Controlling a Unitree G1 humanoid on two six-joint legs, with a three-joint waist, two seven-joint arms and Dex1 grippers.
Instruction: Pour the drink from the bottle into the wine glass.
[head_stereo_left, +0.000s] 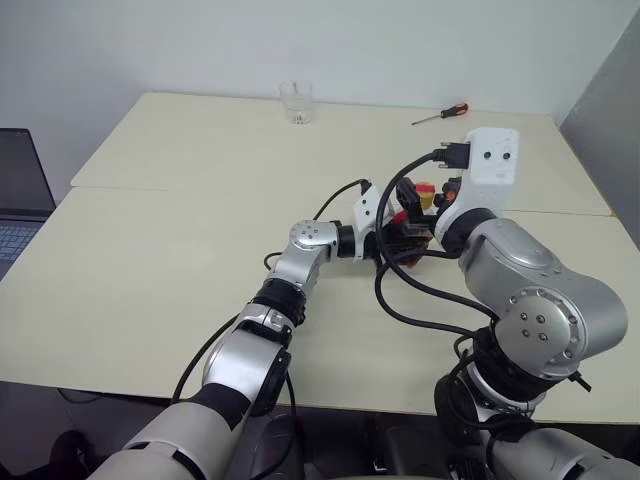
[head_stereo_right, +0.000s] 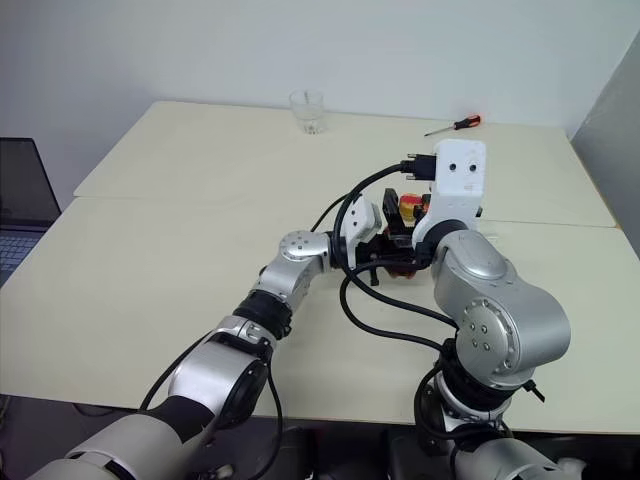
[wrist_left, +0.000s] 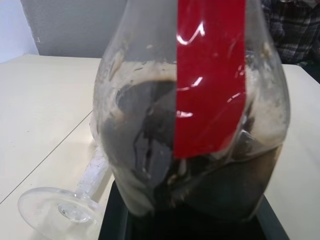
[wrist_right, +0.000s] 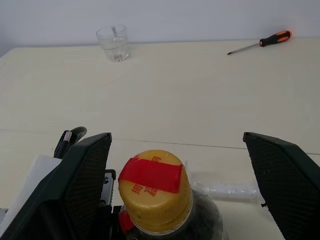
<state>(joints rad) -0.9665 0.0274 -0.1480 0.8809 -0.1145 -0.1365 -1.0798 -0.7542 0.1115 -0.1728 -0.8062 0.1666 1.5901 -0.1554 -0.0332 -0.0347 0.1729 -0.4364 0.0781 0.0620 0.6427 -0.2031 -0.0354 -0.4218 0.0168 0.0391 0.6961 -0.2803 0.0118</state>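
The bottle (wrist_left: 150, 150) stands upright over the middle of the table, with a red label strip (wrist_left: 210, 85) and the dark drink (wrist_left: 220, 190) in its round base. My left gripper (head_stereo_left: 400, 238) is shut on its lower body from the side. The yellow cap (wrist_right: 155, 192), taped red, is on. My right gripper (wrist_right: 182, 187) is open just above, one finger (wrist_right: 80, 190) on each side of the cap without touching it. The wine glass (wrist_left: 60, 210) appears to lie on its side on the table past the bottle, its stem (wrist_right: 225, 190) showing and its bowl hidden.
A short clear tumbler (head_stereo_left: 297, 102) stands at the far edge of the table (head_stereo_left: 180, 250). A red-handled screwdriver (head_stereo_left: 442, 114) lies at the back right. A laptop (head_stereo_left: 20, 190) sits off the left side. A person in a checked shirt (wrist_left: 295, 25) is beyond the right side.
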